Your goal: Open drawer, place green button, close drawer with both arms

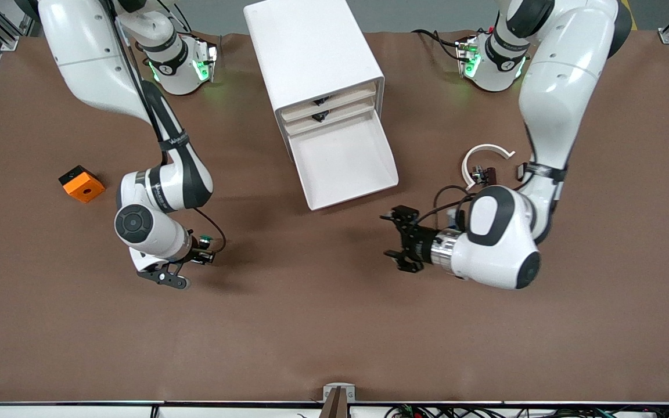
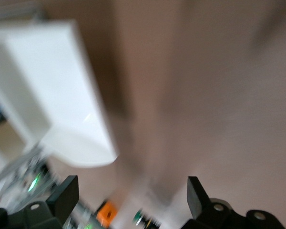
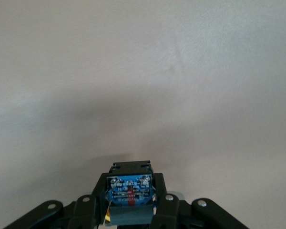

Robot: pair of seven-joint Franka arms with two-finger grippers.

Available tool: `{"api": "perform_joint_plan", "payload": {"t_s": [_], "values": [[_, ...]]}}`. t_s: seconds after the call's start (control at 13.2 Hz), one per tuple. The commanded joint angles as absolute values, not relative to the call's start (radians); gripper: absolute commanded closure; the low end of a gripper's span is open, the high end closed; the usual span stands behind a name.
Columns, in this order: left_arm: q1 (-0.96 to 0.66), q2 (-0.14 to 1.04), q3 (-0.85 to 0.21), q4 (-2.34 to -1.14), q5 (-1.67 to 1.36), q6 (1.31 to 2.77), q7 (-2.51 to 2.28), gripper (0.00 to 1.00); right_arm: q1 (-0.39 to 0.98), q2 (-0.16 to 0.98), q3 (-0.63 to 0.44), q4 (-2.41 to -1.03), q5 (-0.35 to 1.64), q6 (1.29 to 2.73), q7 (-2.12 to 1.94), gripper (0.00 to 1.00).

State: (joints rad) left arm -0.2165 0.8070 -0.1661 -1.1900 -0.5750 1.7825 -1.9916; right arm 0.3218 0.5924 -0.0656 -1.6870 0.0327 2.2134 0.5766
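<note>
The drawer (image 1: 343, 159) stands pulled out of the cabinet (image 1: 311, 52) at mid-tabletop, its long axis toward the front edge, while the released left end effector (image 1: 399, 238) is in motion nearer it than the right end effector (image 1: 198, 255), clenched on the button (image 1: 204, 238).

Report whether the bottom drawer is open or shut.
Open: the drawer is pulled well out of the cabinet, its white tray bare, nothing inside.

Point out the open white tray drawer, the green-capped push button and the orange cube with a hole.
open white tray drawer (image 1: 343, 159), front view, bare floor.
green-capped push button (image 1: 205, 238), front view, green cap.
orange cube with a hole (image 1: 82, 183), front view, top face.
</note>
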Motion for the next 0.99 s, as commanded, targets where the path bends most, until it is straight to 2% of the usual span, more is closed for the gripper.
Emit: {"api": "perform_joint_plan", "payload": {"t_s": [0.0, 0.15, 0.46, 0.68, 0.91], "values": [[-0.221, 0.723, -0.140, -1.210, -0.316, 1.786, -1.864, 0.00, 0.415, 0.529, -0.067, -1.588, 0.044, 2.026, 0.774, 1.00], [-0.229, 0.674, -0.141, -1.215, -0.070, 1.784, -1.778, 0.00, 0.507, 0.528, -0.066, -1.487, 0.046, 1.901, 0.946, 1.00], [-0.232, 0.600, -0.150, -1.226, 0.146, 1.772, -1.564, 0.00, 0.688, 0.529, -0.057, -1.442, 0.090, 1.894, 1.196, 1.00], [-0.169, 0.536, -0.150, -1.241, 0.130, 1.698, -1.159, 0.00, 0.785, 0.540, -0.060, -1.468, 0.089, 2.006, 1.339, 1.00], [-0.114, 0.436, -0.160, -1.318, 0.129, 1.697, -0.927, 0.00, 0.836, 0.541, -0.060, -1.557, 0.089, 2.139, 1.403, 1.00]]}}
